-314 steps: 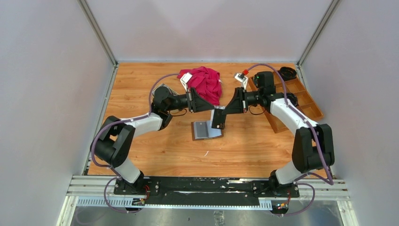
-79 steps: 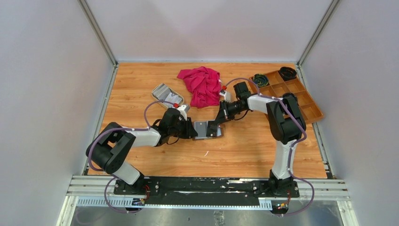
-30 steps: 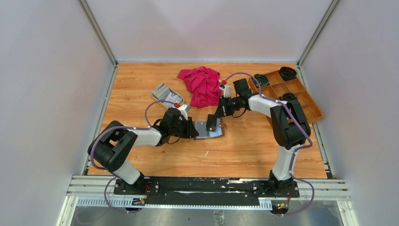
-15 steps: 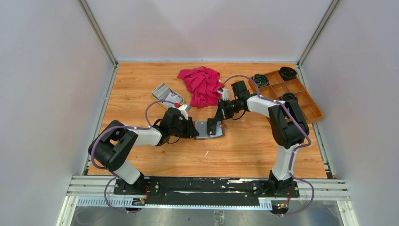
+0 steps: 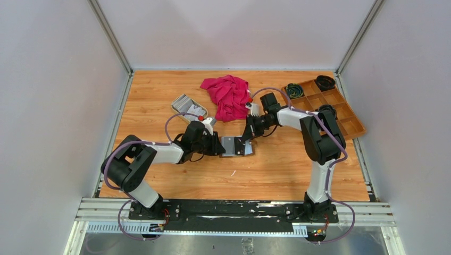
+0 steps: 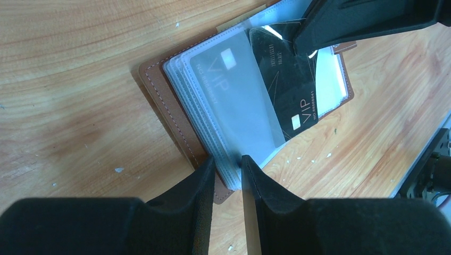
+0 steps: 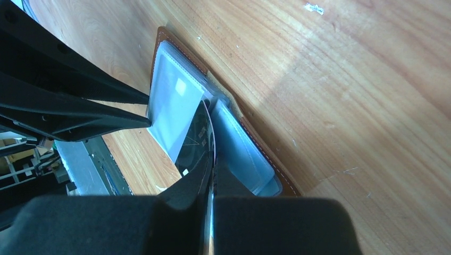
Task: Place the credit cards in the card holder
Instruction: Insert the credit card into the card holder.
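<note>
At the bottom centre of the left wrist view, the left gripper (image 6: 227, 171) is clamped on the near edge of the open brown leather card holder (image 6: 162, 101), pinching its clear sleeves. A grey VIP card (image 6: 234, 90) sits in the top sleeve. The right gripper (image 7: 212, 162) pinches a black VIP card (image 6: 287, 79), partly under that sleeve. The card holder lies mid-frame on the wooden table (image 5: 276, 170), below a red cloth (image 5: 228, 95).

Mid-frame: open card holder (image 6: 159, 101), grey card (image 6: 234, 95) under its top clear sleeve. Bottom centre: left gripper (image 6: 228, 170) clamped on sleeve edges. Upper right: right gripper (image 6: 303, 42) nipping tilted black card (image 6: 290, 90).
</note>
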`<control>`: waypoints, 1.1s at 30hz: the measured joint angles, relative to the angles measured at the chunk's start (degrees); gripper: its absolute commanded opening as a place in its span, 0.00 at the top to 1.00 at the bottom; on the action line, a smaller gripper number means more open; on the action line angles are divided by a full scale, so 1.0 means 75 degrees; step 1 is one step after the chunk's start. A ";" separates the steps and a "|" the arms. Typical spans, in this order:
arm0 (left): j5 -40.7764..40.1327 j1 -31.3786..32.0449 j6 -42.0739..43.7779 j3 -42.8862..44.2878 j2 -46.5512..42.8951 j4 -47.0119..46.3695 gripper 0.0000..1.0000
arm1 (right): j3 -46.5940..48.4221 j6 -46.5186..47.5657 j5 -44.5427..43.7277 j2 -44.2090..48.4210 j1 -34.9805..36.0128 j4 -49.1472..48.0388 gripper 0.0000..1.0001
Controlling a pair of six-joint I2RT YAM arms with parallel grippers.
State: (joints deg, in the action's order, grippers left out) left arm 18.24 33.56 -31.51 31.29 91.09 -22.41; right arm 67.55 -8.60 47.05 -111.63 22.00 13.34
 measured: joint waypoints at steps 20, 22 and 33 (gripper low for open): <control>0.0087 -0.0003 0.0000 0.0058 0.0052 0.0009 0.71 | 0.0219 -0.0892 -0.0516 -0.0143 0.0122 0.0242 1.00; 0.0093 -0.0006 0.0000 0.0058 0.0055 0.0009 0.71 | 0.0277 -0.0930 -0.0551 -0.0166 0.0172 0.0256 1.00; 0.0131 -0.0012 0.0003 0.0085 0.0090 0.0012 0.71 | 0.0391 -0.1078 -0.0498 -0.0294 0.0219 0.0283 1.00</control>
State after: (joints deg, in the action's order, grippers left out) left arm 19.22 33.47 -31.48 31.92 91.77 -22.33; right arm 70.48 -16.69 43.31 -113.84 23.64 15.46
